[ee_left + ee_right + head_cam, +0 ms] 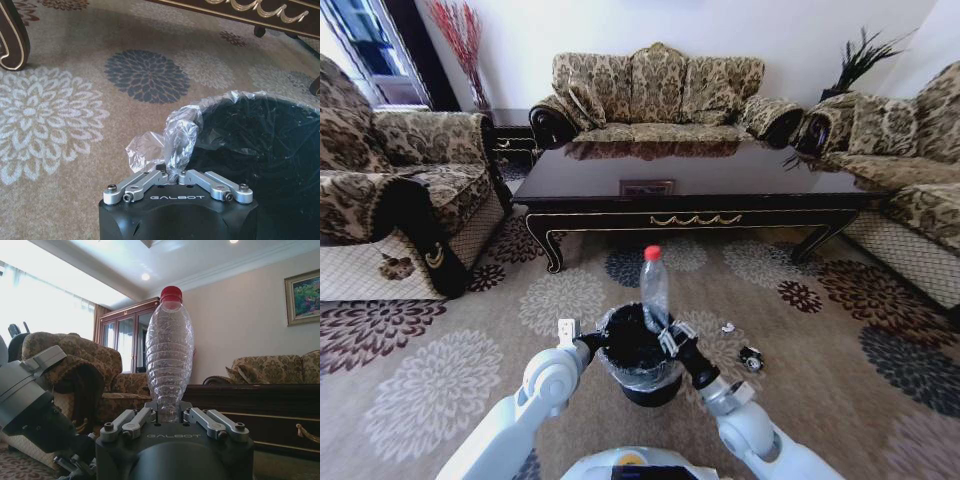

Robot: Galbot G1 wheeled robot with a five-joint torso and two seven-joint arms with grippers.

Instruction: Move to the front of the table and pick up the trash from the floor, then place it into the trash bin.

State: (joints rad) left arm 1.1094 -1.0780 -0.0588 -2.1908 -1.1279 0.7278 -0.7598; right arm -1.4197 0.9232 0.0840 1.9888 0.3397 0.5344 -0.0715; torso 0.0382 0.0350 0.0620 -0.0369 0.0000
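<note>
My right gripper (668,335) (168,416) is shut on the base of a clear plastic bottle (654,288) (169,352) with a red cap, held upright over the far rim of the black trash bin (650,385). On the bin's left side my left gripper (592,345) (170,176) is shut, pinching a fold of the clear liner (172,137). The bin's dark inside (260,150) lies just past that fold. A tiny white scrap (728,327) lies on the patterned carpet (470,380) right of the bin. The long dark table (720,180) stands just beyond.
A small dark-and-white object (751,358) lies on the carpet near the scrap. An armchair (410,190) stands to the left, a sofa (660,95) behind the table and another sofa (910,180) on the right. Open carpet surrounds the bin.
</note>
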